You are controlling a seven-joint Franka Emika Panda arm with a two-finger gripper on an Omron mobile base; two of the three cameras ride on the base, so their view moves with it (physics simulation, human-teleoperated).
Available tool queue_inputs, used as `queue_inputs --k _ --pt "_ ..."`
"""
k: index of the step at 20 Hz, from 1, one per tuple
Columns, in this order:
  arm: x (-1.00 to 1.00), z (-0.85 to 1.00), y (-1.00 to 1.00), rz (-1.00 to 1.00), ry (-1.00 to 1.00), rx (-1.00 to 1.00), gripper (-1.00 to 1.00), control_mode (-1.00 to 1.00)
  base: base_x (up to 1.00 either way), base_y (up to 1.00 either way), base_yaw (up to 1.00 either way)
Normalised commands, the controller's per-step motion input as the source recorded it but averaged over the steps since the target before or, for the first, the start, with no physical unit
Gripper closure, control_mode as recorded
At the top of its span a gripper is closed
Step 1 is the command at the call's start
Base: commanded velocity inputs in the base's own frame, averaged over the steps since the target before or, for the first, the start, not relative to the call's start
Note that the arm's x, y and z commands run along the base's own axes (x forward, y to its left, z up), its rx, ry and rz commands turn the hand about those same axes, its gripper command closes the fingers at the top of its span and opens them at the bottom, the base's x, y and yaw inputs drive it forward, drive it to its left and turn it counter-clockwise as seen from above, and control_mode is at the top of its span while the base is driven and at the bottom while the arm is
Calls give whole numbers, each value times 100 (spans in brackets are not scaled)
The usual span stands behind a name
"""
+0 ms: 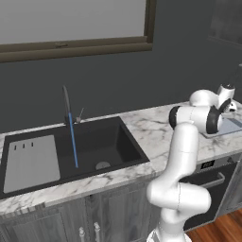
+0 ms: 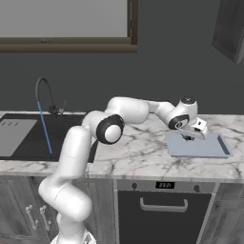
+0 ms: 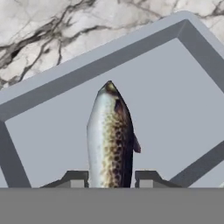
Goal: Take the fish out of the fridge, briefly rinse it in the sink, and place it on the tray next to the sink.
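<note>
The silvery, brown-speckled fish stands lengthwise between my fingertips, its pointed end away from the hand. My gripper is shut on the fish, a finger touching each flank. Right under it lies the pale grey-blue tray, whose raised rim crosses the hand view. From the right base view the gripper hangs low over the left half of the tray on the marble counter. The black sink lies to the left, a thin blue stream falling from its faucet.
A flat grey panel with three slots covers the sink's left part. Marble counter lies between the sink and the tray. An oven front with a handle sits under the counter below the tray. A window frame runs along the dark wall.
</note>
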Motion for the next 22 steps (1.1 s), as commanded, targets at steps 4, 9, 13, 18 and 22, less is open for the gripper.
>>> queue_inputs --k 4,9,13,18,22 --pt "0 3 0 0 0 0 -100 -100 0 0 0" --pt "-28 63 20 -6 -7 0 -100 -100 0 0 0" --pt "-97 59 85 0 -20 -6 -100 -100 0 0 0" --pt "-100 -18 100 0 -14 -21 -100 -100 0 0 0" --pt "-100 -45 100 1 -6 -23 -100 -100 0 0 0"
